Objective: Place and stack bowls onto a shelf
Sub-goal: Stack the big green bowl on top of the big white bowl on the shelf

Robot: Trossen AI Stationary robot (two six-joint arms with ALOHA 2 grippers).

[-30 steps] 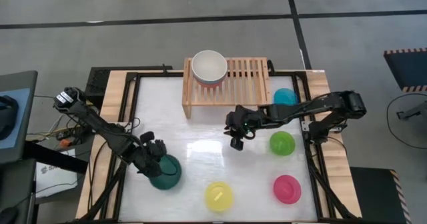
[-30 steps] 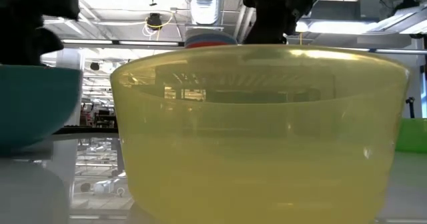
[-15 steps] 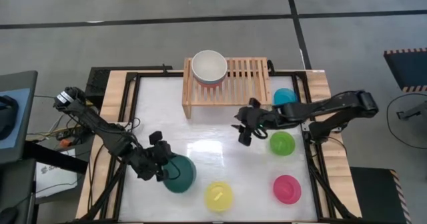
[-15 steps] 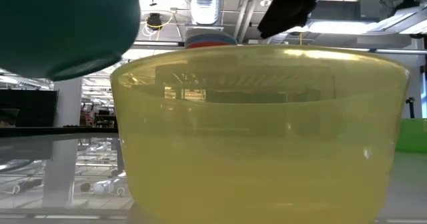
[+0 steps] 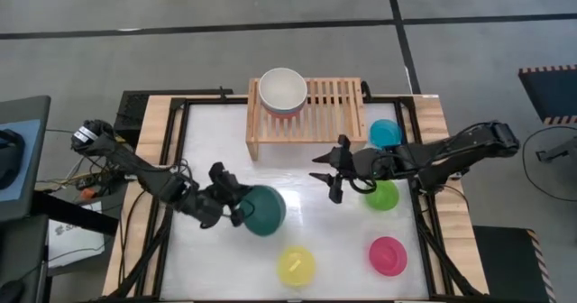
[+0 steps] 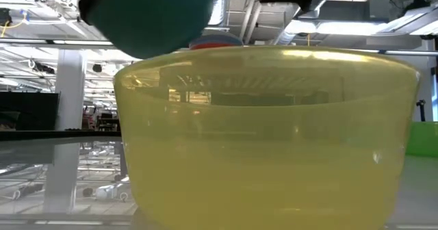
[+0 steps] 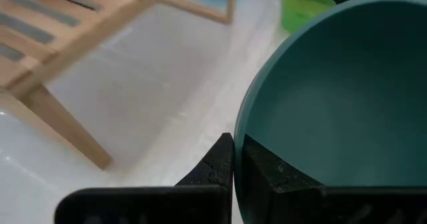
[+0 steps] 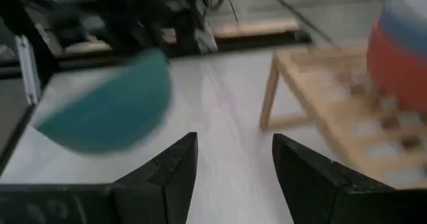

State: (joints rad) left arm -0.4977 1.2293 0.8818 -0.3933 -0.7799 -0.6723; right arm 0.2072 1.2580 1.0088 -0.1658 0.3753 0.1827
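Over the table's middle, the left gripper [image 5: 236,206] has its jaws pinched on the rim of the teal green bowl [image 5: 262,210], holding it tilted in the air, the shelf [image 5: 306,114] at 12 o'clock from it. At 3 o'clock, the right gripper [image 5: 334,170] hangs half open and empty beside the lime green bowl [image 5: 384,196].

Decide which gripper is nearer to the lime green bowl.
Right. The right gripper hangs open just beside the lime green bowl, toward the table's middle. The left gripper grips the teal bowl farther left.
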